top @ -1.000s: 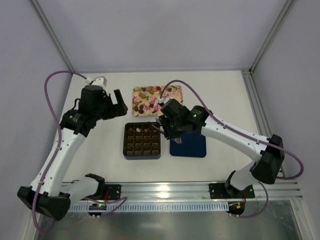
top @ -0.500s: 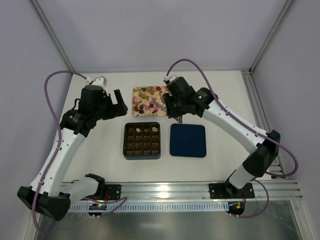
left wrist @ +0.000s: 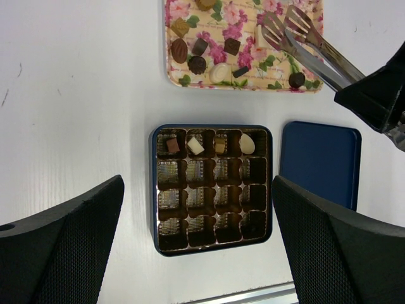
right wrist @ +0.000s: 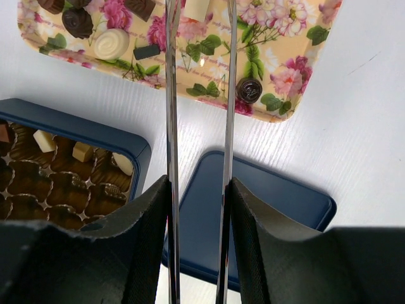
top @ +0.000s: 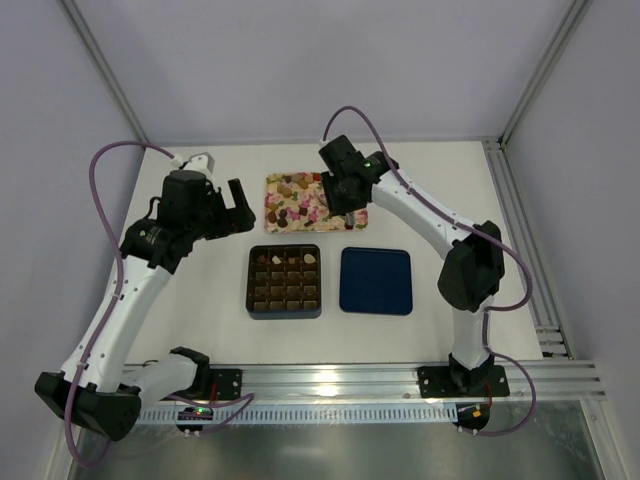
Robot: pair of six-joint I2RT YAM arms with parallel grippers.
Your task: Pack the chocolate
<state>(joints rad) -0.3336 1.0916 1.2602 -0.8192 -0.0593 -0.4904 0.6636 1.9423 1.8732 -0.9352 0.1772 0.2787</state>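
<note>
Two arms reach over your white table (top: 180, 300). The left gripper (top: 240, 205) hangs just left of the floral tray (left wrist: 169, 69), fingers spread wide with nothing between them. The right gripper (top: 338, 200) is clamped on metal tongs (left wrist: 316, 54), whose tips are parted above the tray's right end. The brown box (left wrist: 154, 190) sits nearer you, with the navy lid (left wrist: 319, 164) just beside it. Most chocolate (left wrist: 197, 64) lies loose on the tray; four pieces fill the box's far row.

One box (left wrist: 197, 202) has sixteen cells, and four hold chocolate (left wrist: 195, 146). There is one blue lid (left wrist: 319, 164), one floral tray (left wrist: 266, 69) and one pair of tongs (left wrist: 310, 47). The tray carries perhaps sixteen loose pieces, though its far edge is cropped.
</note>
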